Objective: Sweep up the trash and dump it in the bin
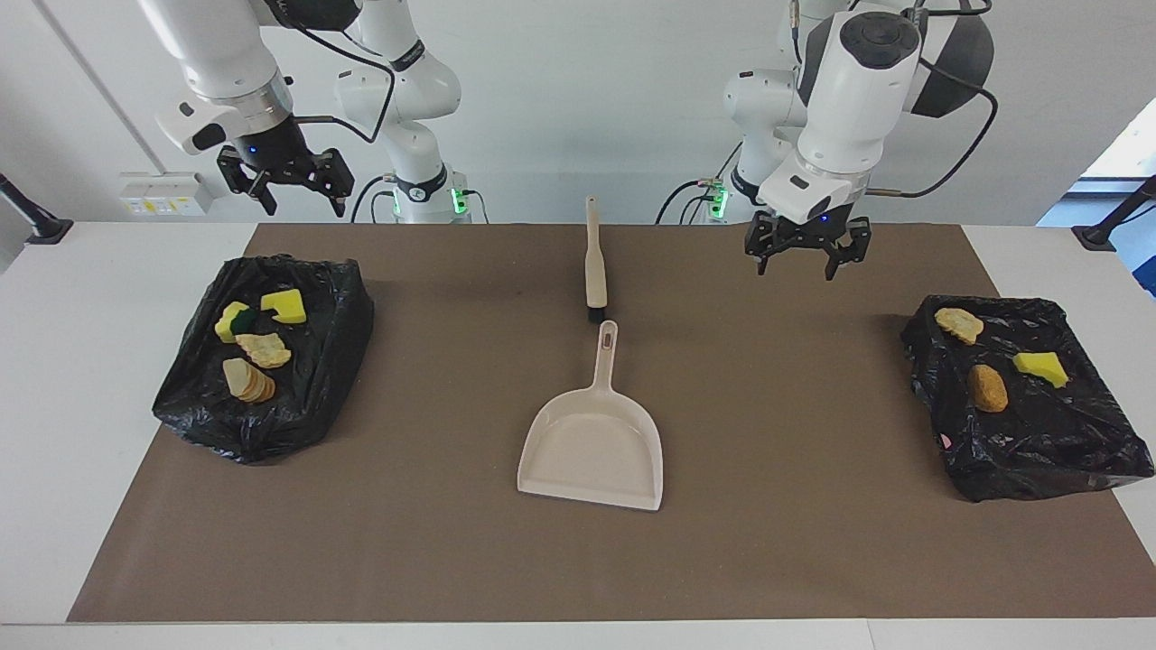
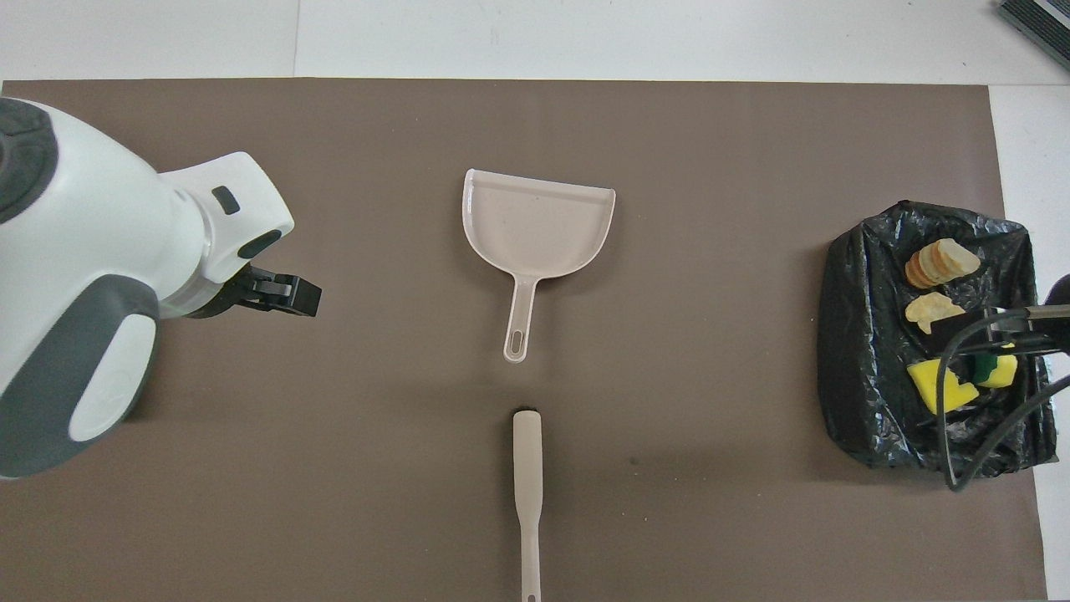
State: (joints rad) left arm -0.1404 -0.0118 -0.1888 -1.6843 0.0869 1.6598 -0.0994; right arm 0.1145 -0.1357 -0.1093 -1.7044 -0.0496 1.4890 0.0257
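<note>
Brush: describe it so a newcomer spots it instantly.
Start at the brown mat, midway between the two black bins. The brush lies there, nearer the robots than the dustpan, in line with its handle. It is a slim beige stick, not a scoop.

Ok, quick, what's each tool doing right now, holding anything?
Left tool: open, empty, raised over the brown mat.
Right tool: open, empty, raised near the trash bag at its end.

Both arms are hanging raised above the table. The left gripper (image 1: 804,250) is pointing down with fingers spread apart and holding nothing. The right gripper (image 1: 291,181) is likewise hovering high, fingers parted and empty.
</note>
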